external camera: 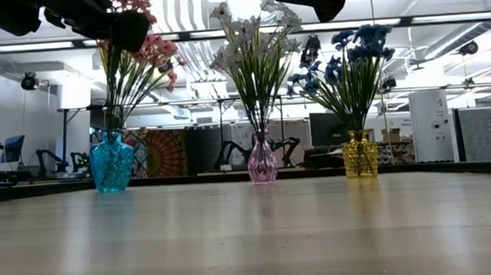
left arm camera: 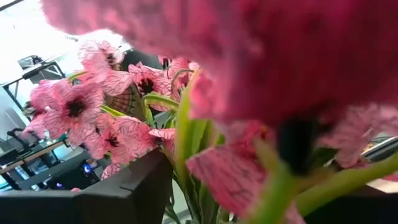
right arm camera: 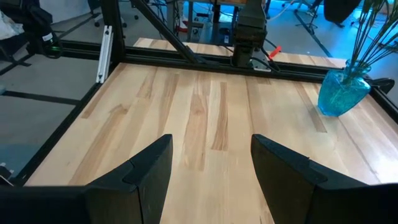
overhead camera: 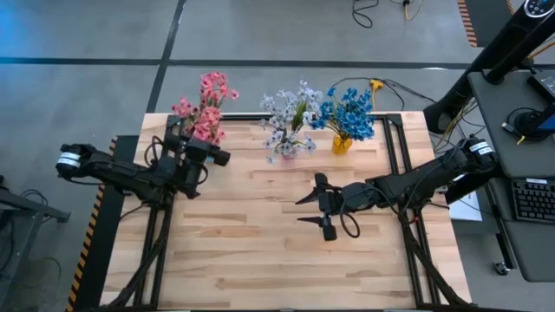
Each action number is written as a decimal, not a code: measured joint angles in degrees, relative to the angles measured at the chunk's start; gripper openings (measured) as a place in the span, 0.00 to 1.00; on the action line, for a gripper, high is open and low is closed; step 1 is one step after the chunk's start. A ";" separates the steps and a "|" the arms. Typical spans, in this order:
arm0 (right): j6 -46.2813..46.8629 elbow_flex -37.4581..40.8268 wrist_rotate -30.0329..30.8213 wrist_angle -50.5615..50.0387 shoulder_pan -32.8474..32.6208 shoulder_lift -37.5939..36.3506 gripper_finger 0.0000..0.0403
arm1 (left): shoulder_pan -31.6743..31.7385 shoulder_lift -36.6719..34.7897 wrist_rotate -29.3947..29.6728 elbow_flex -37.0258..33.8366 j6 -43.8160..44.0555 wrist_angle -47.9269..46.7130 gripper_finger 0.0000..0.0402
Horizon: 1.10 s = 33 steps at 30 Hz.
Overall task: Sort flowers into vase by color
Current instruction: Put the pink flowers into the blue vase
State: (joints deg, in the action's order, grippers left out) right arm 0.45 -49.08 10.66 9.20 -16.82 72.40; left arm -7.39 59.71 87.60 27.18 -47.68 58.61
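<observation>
We see three vases in a row near the far edge of the wooden table [overhead camera: 260, 251]. The pink vase [external camera: 262, 160] stands in the middle, so we tell every place from it. It holds the pale white flowers [external camera: 255, 36].

To the left of the pink vase, well apart, stands the blue vase [external camera: 111, 161]. It holds the pink flowers [overhead camera: 206, 106]. To the right of the pink vase stands the yellow vase [external camera: 360, 154]. It holds the bright blue flowers [overhead camera: 349, 111]. All the stems stand up in their vases.

The left gripper [overhead camera: 217, 156] is up in the air, left of the pink vase and right by the pink flowers. In its wrist view the pink petals fill almost everything, very close. We see a dark finger [left arm camera: 134, 196] there, and the fingers are apart.

The right gripper [overhead camera: 310, 211] hangs over bare wood, nearer to us than the pink vase and a little to its right. Its two fingers [right arm camera: 146, 171] are spread wide apart, and nothing is between them. It points toward the blue vase side of the table.
</observation>
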 joint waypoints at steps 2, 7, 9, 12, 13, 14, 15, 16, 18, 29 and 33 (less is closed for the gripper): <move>0.17 0.00 0.00 -0.17 0.00 0.00 0.52 | -0.73 0.02 0.48 0.00 0.04 -0.08 0.58; 0.34 0.00 0.00 -0.34 0.00 0.00 0.52 | -2.17 0.02 1.59 0.00 0.20 -0.06 0.59; 0.45 0.00 0.00 -0.37 0.00 0.00 0.52 | -2.42 0.02 2.01 0.00 0.20 -0.20 0.59; 0.65 0.00 0.00 -0.38 0.00 0.02 0.52 | -3.33 0.02 2.18 0.00 0.28 -0.61 0.59; 0.65 0.00 0.00 -0.38 0.00 0.00 0.52 | -3.58 0.10 2.20 0.00 0.30 -0.61 0.59; 0.70 0.00 0.00 -0.38 0.00 0.00 0.52 | -3.87 0.12 2.27 0.00 0.33 -0.61 0.59; 1.05 0.00 -0.01 -0.40 0.00 0.01 0.52 | -4.15 0.17 2.29 0.00 0.41 -0.61 0.59; 1.11 0.00 -0.02 -0.38 0.00 0.00 0.52 | -4.38 0.19 2.31 0.00 0.43 -0.61 0.59; 1.13 0.00 -0.01 -0.38 0.00 0.00 0.52 | -4.82 0.21 2.33 0.02 0.45 -0.61 0.59; 1.13 0.00 -0.02 -0.48 0.00 0.01 0.52 | -8.40 0.21 2.44 0.20 0.39 -0.61 0.59; 1.11 0.01 -0.01 -0.47 0.00 0.01 0.52 | -8.86 0.21 2.44 0.20 0.37 -0.61 0.59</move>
State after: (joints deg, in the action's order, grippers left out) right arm 1.56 -49.07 10.64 8.73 -16.82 72.41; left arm -16.25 59.92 90.04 27.38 -47.32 58.00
